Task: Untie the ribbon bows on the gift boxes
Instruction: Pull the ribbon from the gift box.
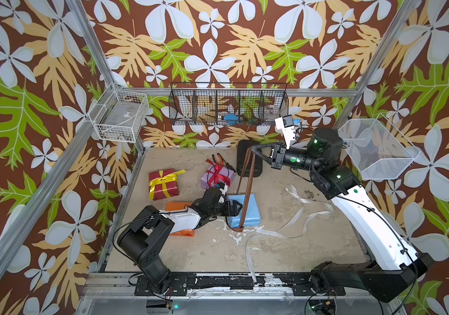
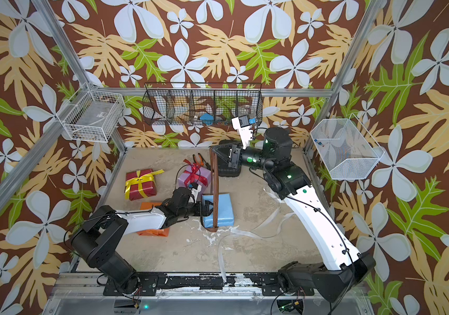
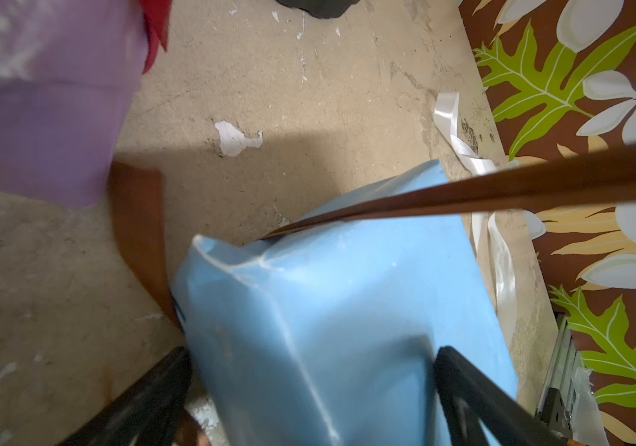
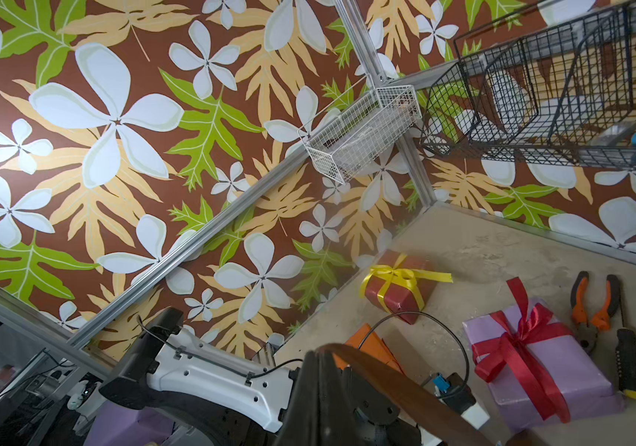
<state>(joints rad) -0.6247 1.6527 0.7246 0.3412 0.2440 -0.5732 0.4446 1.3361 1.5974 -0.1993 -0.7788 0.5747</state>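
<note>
Right gripper [image 1: 253,149] pinches taut brown ribbon [image 1: 248,191]; left gripper [image 1: 235,208] wide over light blue box [image 1: 252,215]; pull may drag it.

The worn beige tabletop [image 1: 286,251] fills the lower middle of both top views. Left of centre lies a dark red box [image 1: 172,188] tied in yellow, and right of it a lilac box [image 1: 230,173] tied in red. Below them sit an orange box [image 1: 174,206], largely covered, and a light blue box [image 1: 254,211]. Its brown ribbon [image 2: 215,191] appears to touch the table at the box's lower edge. Loose white ribbon [image 1: 250,261] trails toward the lower right. Near the top edge lie pliers [image 1: 218,159], a screwdriver [image 4: 631,367] and a black ribbed case [image 1: 257,169].
</note>
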